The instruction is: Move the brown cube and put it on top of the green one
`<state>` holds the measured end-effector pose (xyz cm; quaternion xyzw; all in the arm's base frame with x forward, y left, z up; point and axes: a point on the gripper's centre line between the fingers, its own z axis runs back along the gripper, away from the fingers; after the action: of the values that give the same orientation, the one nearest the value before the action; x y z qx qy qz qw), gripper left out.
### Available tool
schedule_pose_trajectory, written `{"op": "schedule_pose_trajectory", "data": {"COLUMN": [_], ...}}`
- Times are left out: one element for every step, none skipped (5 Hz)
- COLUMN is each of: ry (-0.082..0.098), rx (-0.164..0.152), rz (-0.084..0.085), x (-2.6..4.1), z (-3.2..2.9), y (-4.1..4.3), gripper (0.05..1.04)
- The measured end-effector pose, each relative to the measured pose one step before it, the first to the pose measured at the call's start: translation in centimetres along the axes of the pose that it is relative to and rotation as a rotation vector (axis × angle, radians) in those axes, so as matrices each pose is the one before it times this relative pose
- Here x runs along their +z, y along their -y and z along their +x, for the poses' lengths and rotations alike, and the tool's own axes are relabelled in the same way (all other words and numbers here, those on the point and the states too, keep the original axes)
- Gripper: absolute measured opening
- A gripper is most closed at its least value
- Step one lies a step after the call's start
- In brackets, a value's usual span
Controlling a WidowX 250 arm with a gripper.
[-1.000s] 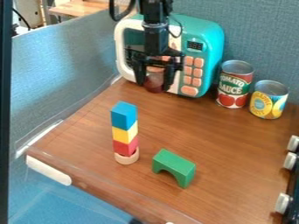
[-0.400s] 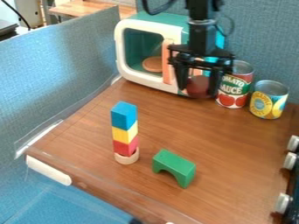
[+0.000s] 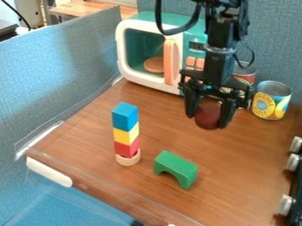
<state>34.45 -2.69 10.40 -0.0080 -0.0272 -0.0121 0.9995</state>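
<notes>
The gripper [image 3: 207, 121] hangs above the right rear part of the table, in front of the tomato sauce can. Between its fingers it grips a dark reddish-brown object [image 3: 207, 114], which looks rounded rather than like a cube. A green arch-shaped block [image 3: 175, 168] stands on the table nearer the camera, lower and a little left of the gripper, its opening toward the front. Nothing lies on top of the green block.
Left of the green block rises a stack [image 3: 126, 135] of blue, yellow and red blocks on a wooden ring. A toy microwave [image 3: 141, 80], a tomato sauce can [image 3: 247, 76] and a yellow-labelled can [image 3: 271, 100] line the back. White knobs [image 3: 292, 162] edge the right side.
From in front of the microwave, the gripper has moved right and then toward the camera, carrying the brown object along. The blocks and cans stayed put.
</notes>
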Motion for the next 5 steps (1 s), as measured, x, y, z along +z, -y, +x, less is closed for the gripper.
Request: {"op": "schedule_pose_trajectory", "data": {"ry": [-0.0646,-0.0312,-0.0208,-0.0028,0.0032], "rx": [-0.0181,0.0016,0.0195,0.0277,-0.0034], "rz": [0.0042,-0.0108,0.006,-0.0145,-0.0062], "x": [-1.396,-0.796,-0.408,-0.428,-0.061], "z": [-2.285,-1.492,-1.092,-0.498,0.031], "y": [0.795,0.056,-0.712,-0.918,-0.183], "gripper": [0.788,0.788,0.788,0.788,0.788]}}
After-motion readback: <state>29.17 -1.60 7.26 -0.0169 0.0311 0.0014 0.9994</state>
